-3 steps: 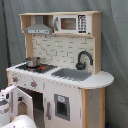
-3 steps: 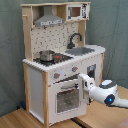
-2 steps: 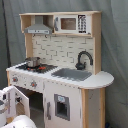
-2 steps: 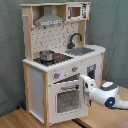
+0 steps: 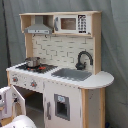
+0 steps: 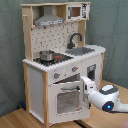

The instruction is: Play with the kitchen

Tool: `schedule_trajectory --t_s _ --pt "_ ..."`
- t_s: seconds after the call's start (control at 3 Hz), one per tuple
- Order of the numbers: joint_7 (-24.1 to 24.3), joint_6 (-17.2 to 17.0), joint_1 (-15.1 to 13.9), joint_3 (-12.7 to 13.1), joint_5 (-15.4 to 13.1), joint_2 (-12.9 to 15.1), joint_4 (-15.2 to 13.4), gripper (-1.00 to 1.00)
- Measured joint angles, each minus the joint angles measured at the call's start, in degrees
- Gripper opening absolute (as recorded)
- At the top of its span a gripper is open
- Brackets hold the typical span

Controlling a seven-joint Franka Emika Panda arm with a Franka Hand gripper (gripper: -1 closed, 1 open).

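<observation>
Kitchen (image 6: 60,55) is seen upright on the wooden table top, its oven door (image 6: 65,100) swung ajar; the gripper (image 6: 86,85) is held at that door's free edge, finger state not discernible, door lying just leftward of it

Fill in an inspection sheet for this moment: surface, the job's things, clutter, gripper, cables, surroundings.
Surface: wooden table top, bare where visible.
Job's things: the kitchen upright; pot on the stovetop; faucet behind the sink; oven door ajar in the second exterior view.
Clutter: nothing seen.
Gripper: visible; the arm reaches to the oven door's edge.
Cables: nothing seen.
Surroundings: grey curtain behind.
</observation>
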Motion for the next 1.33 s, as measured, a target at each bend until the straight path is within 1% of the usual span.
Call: schedule_trajectory --t_s 0.67,1.33 --pt "0.8 -11.3 0.2 0.7 0.1 0.9 5.8 -1.00" --pt "1.1 -21.6 -0.5 1.4 0.7 1.0 12.8 -1.00"
